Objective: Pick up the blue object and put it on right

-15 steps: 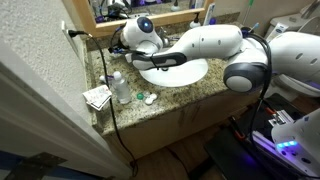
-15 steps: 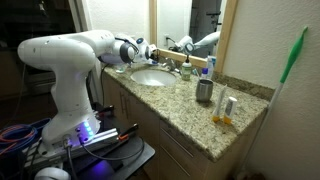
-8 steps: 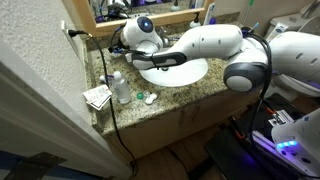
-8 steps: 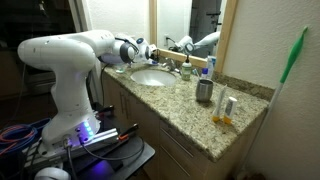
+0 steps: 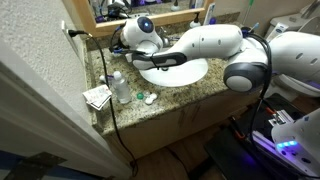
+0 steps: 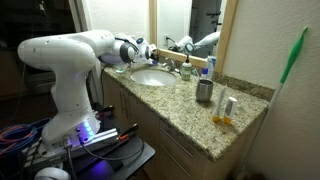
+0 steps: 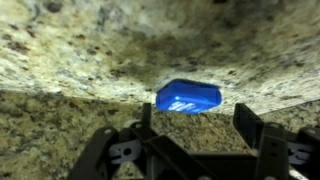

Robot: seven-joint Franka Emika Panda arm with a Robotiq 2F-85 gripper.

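The blue object [image 7: 188, 96] is a small, low, glossy blue piece lying on the speckled granite counter [image 7: 80, 60] in the wrist view. My gripper [image 7: 197, 125] hovers just short of it, open. One dark finger [image 7: 146, 116] stands at the object's left end, while the finger on the right [image 7: 249, 121] is a little clear of it. Nothing is held. In both exterior views the white arm [image 5: 205, 45] reaches over the sink to the back corner of the counter, where the blue object is at the gripper's fingers.
A white sink [image 5: 178, 72] lies under the arm. A clear bottle [image 5: 120, 88], folded papers [image 5: 97, 97] and small green-and-white pieces [image 5: 149, 97] sit near the counter's front corner. A black cable [image 5: 105, 75] crosses there. A metal cup [image 6: 204, 91] and faucet [image 6: 184, 68] stand by the mirror.
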